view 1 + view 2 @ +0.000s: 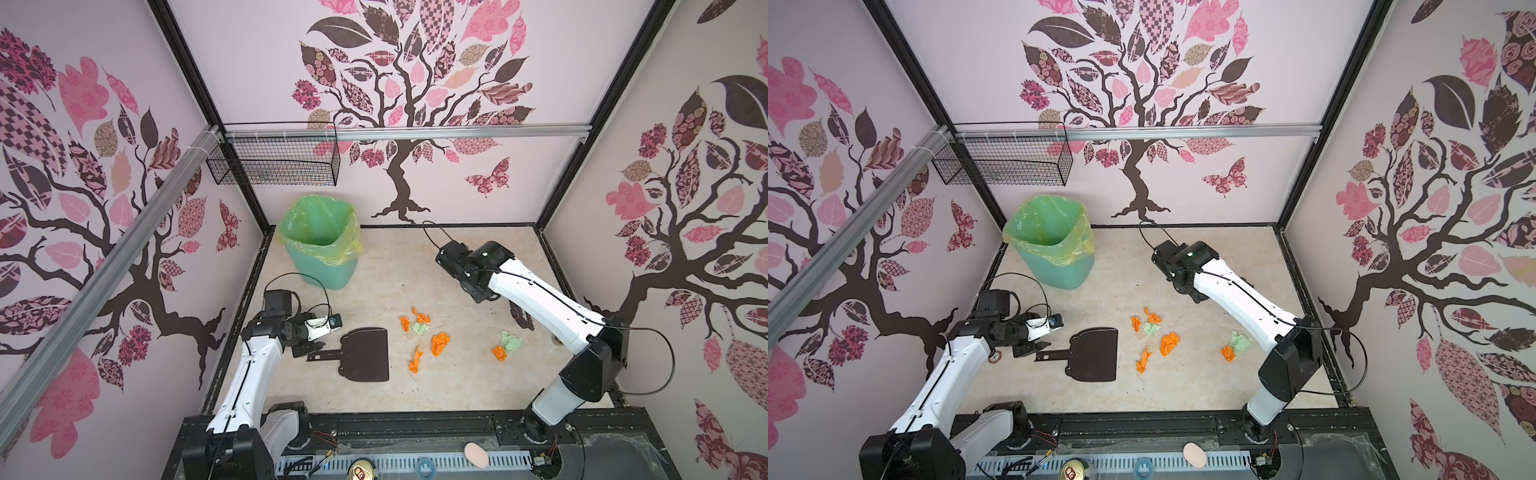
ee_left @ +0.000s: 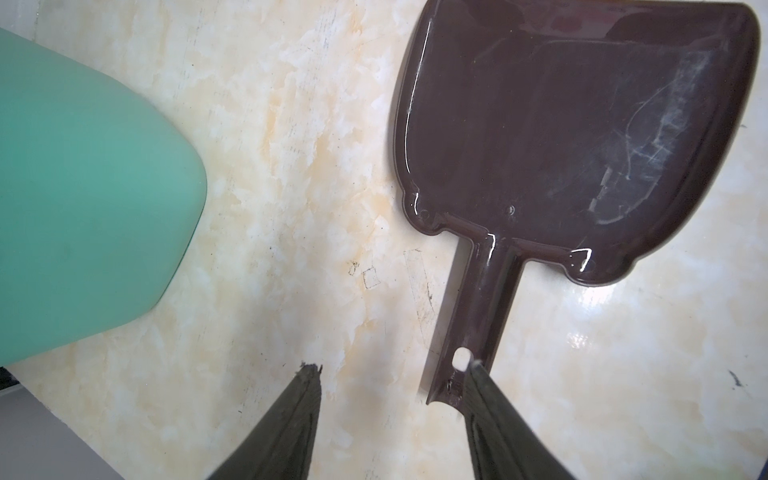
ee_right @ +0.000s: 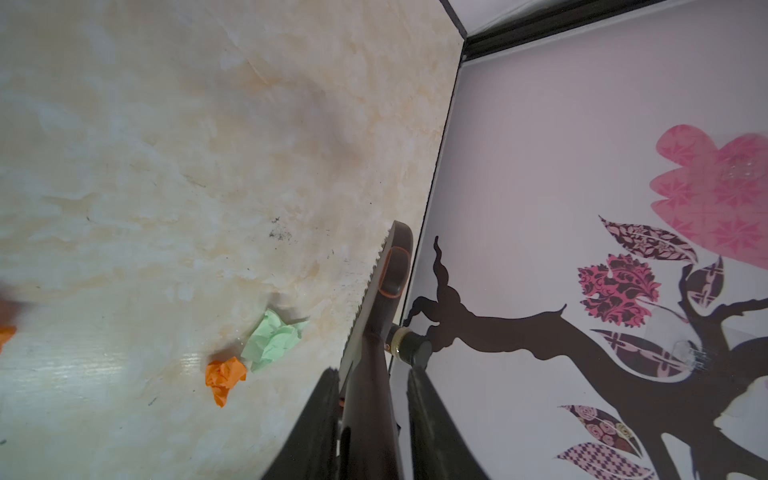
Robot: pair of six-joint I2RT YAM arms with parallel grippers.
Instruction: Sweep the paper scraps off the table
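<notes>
Now the left fingers (image 2: 478, 378) hang open at the dustpan (image 2: 561, 133) handle's end, right fingers (image 3: 326, 395) clamp the brush (image 3: 374, 332) by the counter's (image 1: 415, 395) right edge, scraps (image 1: 439, 343) mid-counter

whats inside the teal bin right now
Only the yellow plastic liner shows inside the teal bin; no paper scraps are visible in it, they lie on the table. The bin's near wall hides the lower inside, so its bottom cannot be checked.

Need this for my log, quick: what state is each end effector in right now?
Left end effector: open, holding nothing, at the dustpan handle's end.
Right end effector: closed on the brown brush.
</notes>
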